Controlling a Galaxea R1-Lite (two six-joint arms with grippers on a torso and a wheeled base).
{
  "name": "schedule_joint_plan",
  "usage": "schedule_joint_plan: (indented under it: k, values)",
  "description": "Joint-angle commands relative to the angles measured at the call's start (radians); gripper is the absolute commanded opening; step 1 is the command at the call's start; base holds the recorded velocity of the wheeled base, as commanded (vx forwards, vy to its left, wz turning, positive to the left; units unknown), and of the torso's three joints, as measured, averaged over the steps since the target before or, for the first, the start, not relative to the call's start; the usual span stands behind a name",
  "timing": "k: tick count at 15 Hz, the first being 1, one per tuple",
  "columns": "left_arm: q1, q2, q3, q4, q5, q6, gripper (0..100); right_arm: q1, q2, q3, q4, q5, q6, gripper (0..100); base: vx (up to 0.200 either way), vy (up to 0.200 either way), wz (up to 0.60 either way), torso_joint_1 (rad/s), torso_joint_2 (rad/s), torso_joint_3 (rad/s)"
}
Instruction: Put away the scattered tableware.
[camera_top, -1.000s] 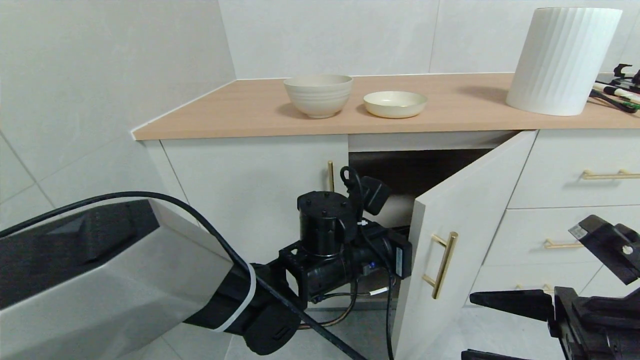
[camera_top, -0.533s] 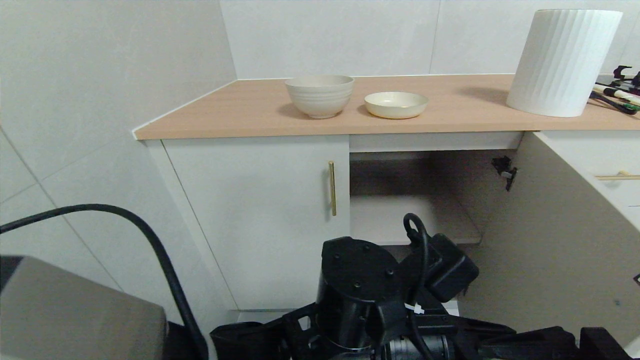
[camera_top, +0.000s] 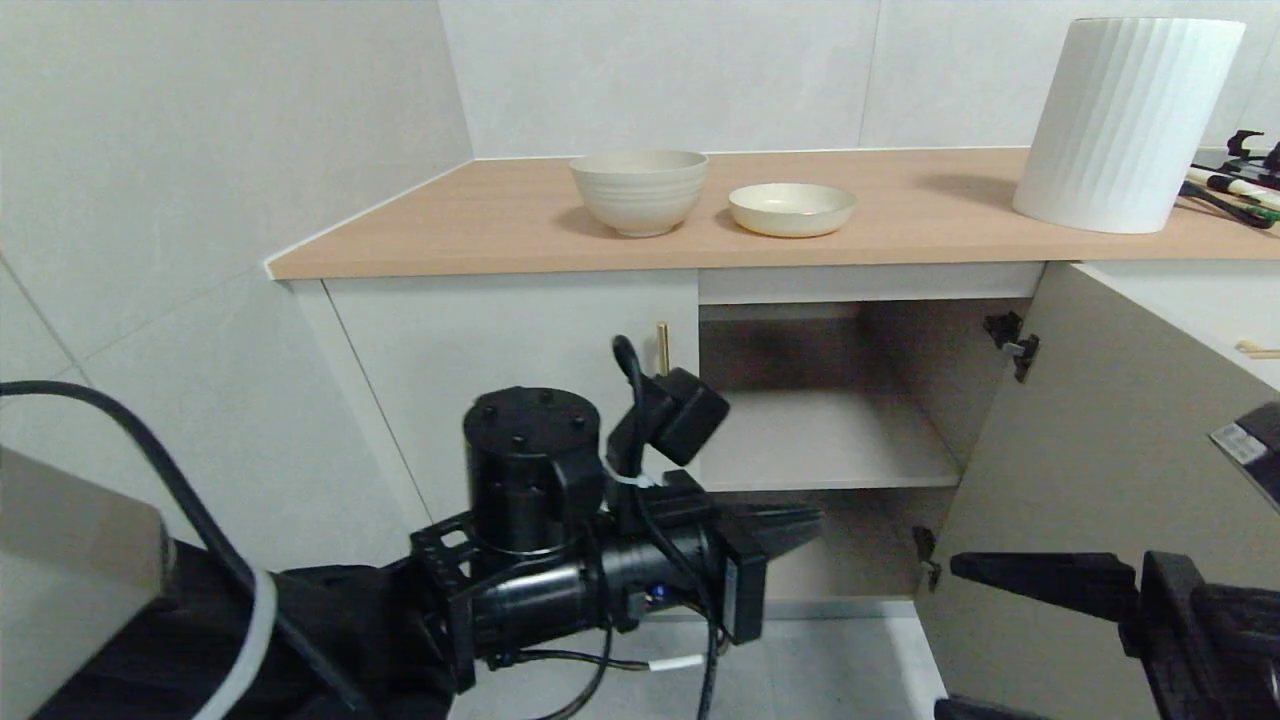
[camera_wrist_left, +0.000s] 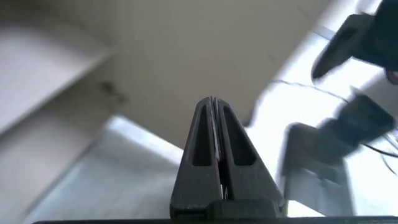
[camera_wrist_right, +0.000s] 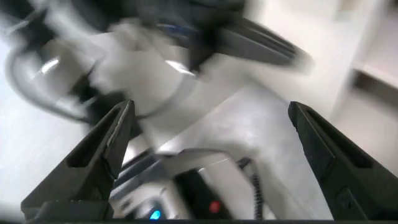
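The fingers of the left gripper (camera_top: 812, 518) are pressing together on nothing; those of the right gripper (camera_wrist_right: 211, 149) are standing wide apart. The ribbed beige bowl (camera_top: 638, 190) and shallow cream dish (camera_top: 791, 208) are sitting on the wooden counter (camera_top: 450, 230)

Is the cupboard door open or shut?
Open. The right cupboard door stands swung out wide, and the shelf inside shows.

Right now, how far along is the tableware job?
Done: the cabinet door stands open, showing its shelf. In hand: nothing; the left tool is shut and empty, the right tool open and empty. Left: the bowl and the shallow dish both sit on the counter, untouched.
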Motion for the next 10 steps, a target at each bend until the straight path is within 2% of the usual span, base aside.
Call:
schedule_joint_plan:
  k: [1,3,5,6,10]
  values:
    - [0.122,-0.147,0.071,0.034,0.0,0.001,0,-0.014,0.084,-0.065,0.001,-0.037,0.005,100,0.0,0.0,0.0,0.0,0.0,0.0]
    - [0.184,-0.224,0.094,0.097,0.0,0.003,0,-0.016,0.113,-0.135,0.041,-0.094,0.005,100,0.0,0.0,0.0,0.0,0.0,0.0]
    - [0.263,-0.342,0.1,0.238,0.0,0.003,0,-0.013,0.129,-0.347,0.275,-0.12,0.003,100,0.0,0.0,0.0,0.0,0.0,0.0]
    - [0.296,-0.388,0.094,0.287,0.0,0.003,0,-0.014,0.159,-0.419,0.348,-0.127,0.0,100,0.0,0.0,0.0,0.0,0.0,0.0]
    - [0.454,-0.535,0.048,0.514,0.0,0.001,0,-0.016,0.314,-0.583,0.371,-0.187,-0.001,100,0.0,0.0,0.0,0.0,0.0,0.0]
